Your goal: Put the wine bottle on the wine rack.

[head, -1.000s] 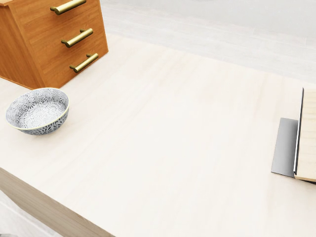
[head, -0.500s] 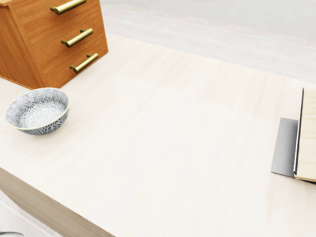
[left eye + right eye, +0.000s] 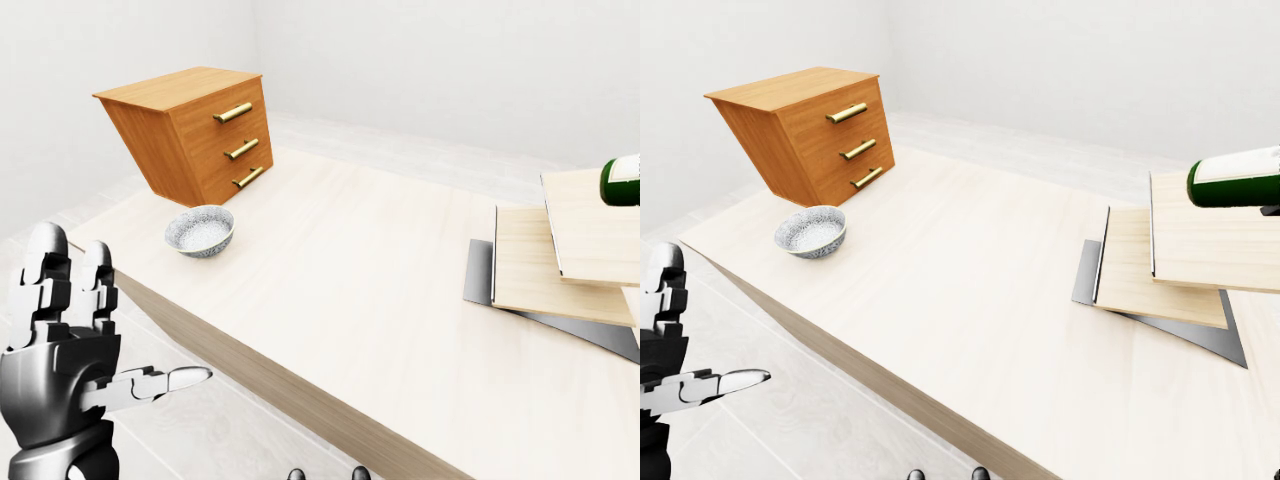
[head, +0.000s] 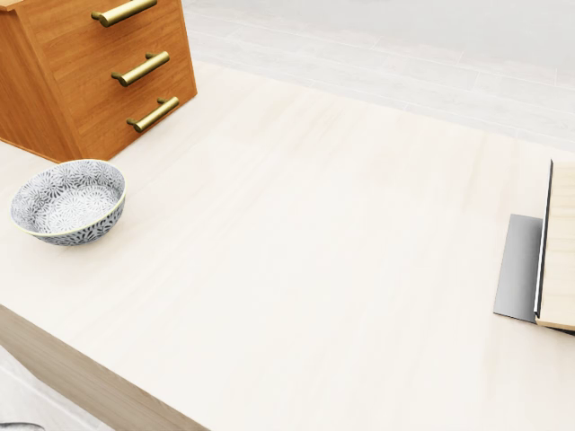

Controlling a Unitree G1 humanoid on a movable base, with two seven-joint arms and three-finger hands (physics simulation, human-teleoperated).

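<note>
Pale wooden tabletop fills a white room. At lower left, off the table, the left hand is raised with fingers spread, empty. Farther back sit a patterned bowl and drawer chest. Far right, the green wine bottle lies above stepped wooden boards, cropped by the edge.

l hand open, bottle above rack
</note>
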